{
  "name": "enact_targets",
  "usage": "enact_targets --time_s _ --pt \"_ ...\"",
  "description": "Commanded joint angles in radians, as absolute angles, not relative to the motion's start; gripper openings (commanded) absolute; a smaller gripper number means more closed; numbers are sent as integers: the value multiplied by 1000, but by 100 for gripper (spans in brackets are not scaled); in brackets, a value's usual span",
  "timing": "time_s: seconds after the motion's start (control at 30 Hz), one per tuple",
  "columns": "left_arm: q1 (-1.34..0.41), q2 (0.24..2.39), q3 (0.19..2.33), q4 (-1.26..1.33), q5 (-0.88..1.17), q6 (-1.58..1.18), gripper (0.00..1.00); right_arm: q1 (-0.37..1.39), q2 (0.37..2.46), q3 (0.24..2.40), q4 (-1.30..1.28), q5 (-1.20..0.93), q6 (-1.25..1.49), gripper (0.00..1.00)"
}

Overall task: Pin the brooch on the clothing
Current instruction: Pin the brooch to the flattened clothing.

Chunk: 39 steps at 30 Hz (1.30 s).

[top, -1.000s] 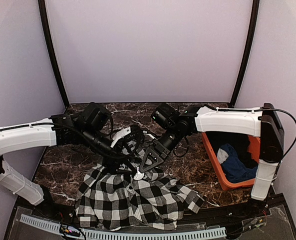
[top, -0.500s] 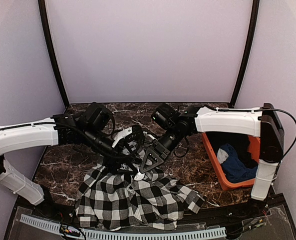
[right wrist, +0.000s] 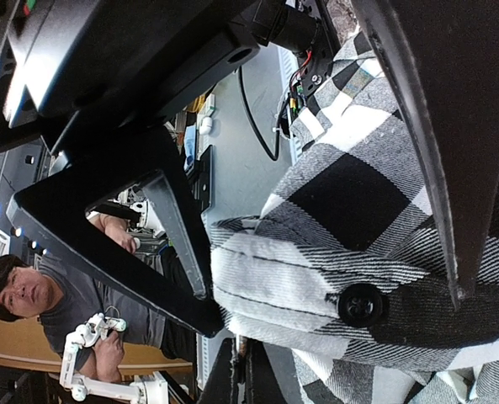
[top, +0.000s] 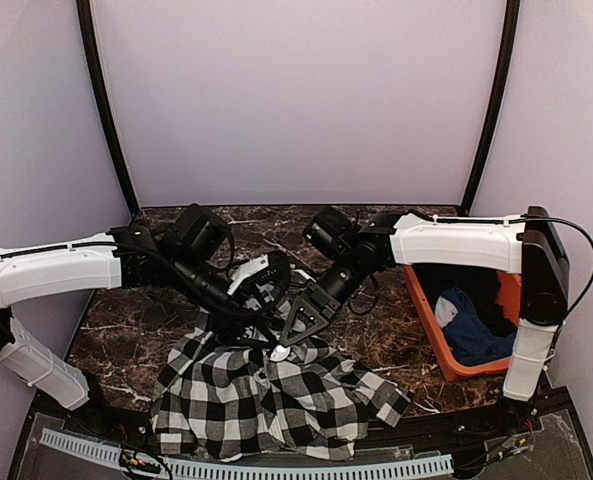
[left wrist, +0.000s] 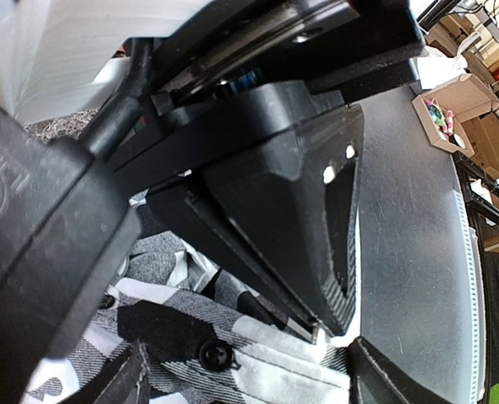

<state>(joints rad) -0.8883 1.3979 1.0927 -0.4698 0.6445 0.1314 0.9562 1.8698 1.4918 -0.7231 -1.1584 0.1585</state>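
The black-and-white checked shirt (top: 266,400) lies crumpled at the table's near edge. My right gripper (top: 288,338) is over its upper edge, shut on the cloth. In the right wrist view my own fingertips (right wrist: 239,370) are pressed together just below the shirt's white placket (right wrist: 266,278) and a black button (right wrist: 361,304). My left gripper (top: 264,290) is open, with its fingers (right wrist: 186,269) on either side of that placket. The left wrist view shows the shirt (left wrist: 274,370), the same button (left wrist: 215,355) and the right gripper's shut tips (left wrist: 321,316).
An orange basket (top: 431,335) at the right holds a dark blue garment (top: 476,335). The dark marble table (top: 126,330) has purple walls around it. A cable track (top: 246,466) runs along the front edge. A person (right wrist: 30,290) is visible beyond the table.
My left arm has shifted slightly right, bringing its gripper closer to the right gripper. The right gripper and the cloth it holds have stayed in place.
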Motion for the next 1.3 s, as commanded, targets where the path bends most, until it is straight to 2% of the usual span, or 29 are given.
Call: enact_targets --time_s 0.0,0.47,1.0,1.27 --pt "-884 1409 1115 -504 613 146 78 965 1845 1498 -707 -1191 161 0" --pt "-923 1435 1156 -583 494 183 76 963 1852 1507 -713 -1180 175 0" --pt "-930 1446 1163 -596 495 184 73 963 1863 1523 -724 -1168 180 0" --pt "-930 1468 1176 -606 494 177 65 963 1867 1532 -732 -1149 187 0"
